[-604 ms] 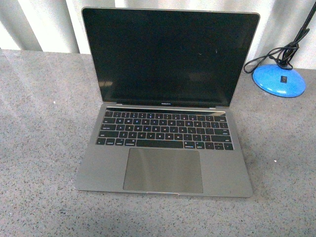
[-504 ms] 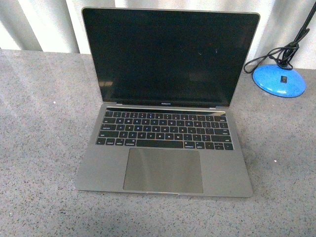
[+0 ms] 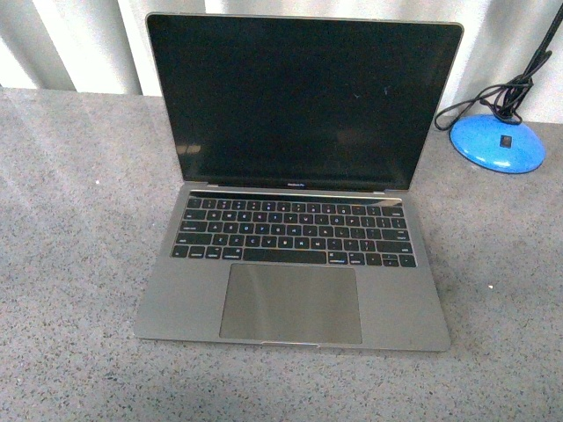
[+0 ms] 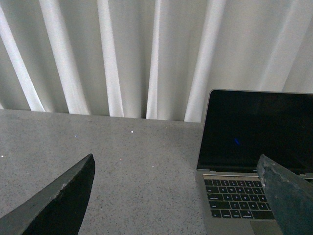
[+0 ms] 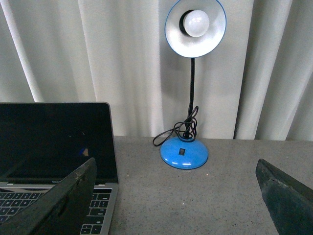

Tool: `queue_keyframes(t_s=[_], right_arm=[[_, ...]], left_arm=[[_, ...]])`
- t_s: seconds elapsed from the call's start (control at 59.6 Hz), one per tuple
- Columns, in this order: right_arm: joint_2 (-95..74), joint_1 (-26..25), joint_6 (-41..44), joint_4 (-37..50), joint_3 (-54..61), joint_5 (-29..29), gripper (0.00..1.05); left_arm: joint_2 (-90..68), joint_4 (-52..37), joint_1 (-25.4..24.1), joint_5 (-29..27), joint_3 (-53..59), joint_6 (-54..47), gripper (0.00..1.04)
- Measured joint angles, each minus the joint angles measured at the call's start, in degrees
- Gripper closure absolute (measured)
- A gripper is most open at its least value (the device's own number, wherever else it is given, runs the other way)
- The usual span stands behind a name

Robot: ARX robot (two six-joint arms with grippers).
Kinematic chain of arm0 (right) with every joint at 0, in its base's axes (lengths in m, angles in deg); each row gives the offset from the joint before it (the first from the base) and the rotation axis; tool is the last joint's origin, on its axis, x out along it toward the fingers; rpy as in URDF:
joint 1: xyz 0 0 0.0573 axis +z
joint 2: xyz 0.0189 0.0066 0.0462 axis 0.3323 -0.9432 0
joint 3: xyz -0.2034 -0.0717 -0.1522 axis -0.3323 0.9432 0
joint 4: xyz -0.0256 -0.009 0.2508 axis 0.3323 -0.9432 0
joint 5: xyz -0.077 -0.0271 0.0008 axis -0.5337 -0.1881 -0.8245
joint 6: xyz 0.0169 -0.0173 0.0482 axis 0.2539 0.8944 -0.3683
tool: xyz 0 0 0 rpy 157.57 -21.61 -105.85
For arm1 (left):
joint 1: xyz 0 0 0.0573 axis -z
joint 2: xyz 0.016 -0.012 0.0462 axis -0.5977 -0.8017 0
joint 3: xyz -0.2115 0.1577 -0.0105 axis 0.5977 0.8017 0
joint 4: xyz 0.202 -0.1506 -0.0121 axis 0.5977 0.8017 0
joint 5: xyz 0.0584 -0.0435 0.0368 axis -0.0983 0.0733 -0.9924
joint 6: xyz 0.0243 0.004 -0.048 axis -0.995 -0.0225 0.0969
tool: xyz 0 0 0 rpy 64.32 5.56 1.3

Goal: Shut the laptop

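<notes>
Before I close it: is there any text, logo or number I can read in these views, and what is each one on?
Nothing reads clearly in any view.
On the laptop: a small pale wordmark under the screen, too small to read.
On the keyboard: key legends show only as pale specks, unreadable.
On the lamp base: a black switch with a pale mark, too small to read.

You're looking at a grey speckled table (image 3: 70, 220) that runs back to a white pleated curtain (image 4: 122, 54) under soft, even light. A blue desk lamp (image 5: 185, 152) stands near the curtain, its white bulb showing and a black cord (image 5: 176, 132) looped at its base.
</notes>
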Motion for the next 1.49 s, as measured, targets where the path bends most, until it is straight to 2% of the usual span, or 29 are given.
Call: queue_keyframes(t_s=[0.655, 0.671, 0.705, 0.739, 0.789, 0.873, 0.923, 1.024, 1.141, 1.293, 1.494], right_arm=[[-0.09, 0.02, -0.26, -0.11, -0.04, -0.11, 0.1], [-1.09, 0.0, -1.07, -2.23, -0.68, -1.07, 0.1], [-3.96, -0.57, -3.41, -8.07, -3.08, -1.86, 0.1], [-8.96, -1.88, -5.86, -13.68, -5.79, -1.84, 0.1], [-17.64, -5.62, -8.07, -17.46, -9.03, -0.74, 0.1], [-30.93, -11.85, -7.15, -12.37, -13.25, 1.25, 0.1], [-40.63, -14.78, -4.37, -7.04, -17.16, 2.14, 0.1], [-54.88, -16.44, 0.87, -0.13, -24.3, 1.22, 0.1], [-68.13, -15.82, 6.49, 2.29, -32.3, 0.81, 0.1], [-80.37, -12.48, 13.35, 3.96, -41.88, -1.11, 0.1], [-87.91, -6.99, 22.47, 3.48, -50.07, -1.99, 0.1]], left_arm=[[-0.07, 0.09, 0.07, -0.37, -0.04, 0.07, 0.07], [-0.42, 0.52, 0.44, -1.36, -0.15, 0.2, 0.07], [-2.91, 5.51, 2.78, -8.92, -1.79, 1.22, 0.07], [-5.95, 8.81, 4.22, -13.97, -3.21, 1.46, 0.07], [-10.62, 10.01, 4.79, -17.53, -4.28, 1.57, 0.07], [-19.93, 5.46, 2.86, -14.12, -6.29, 1.18, 0.07], [-26.77, -1.36, 0.66, -10.19, -8.76, 0.81, 0.07], [-39.41, -12.5, -1.53, -3.98, -14.86, -0.13, 0.07], [-52.76, -20.79, -0.87, 1.51, -21.73, -1.2, 0.07], [-66.36, -28.09, 1.77, 1.9, -28.5, -5.03, 0.07], [-76.98, -32.65, 3.56, 0.61, -34.8, -8.17, 0.07]])
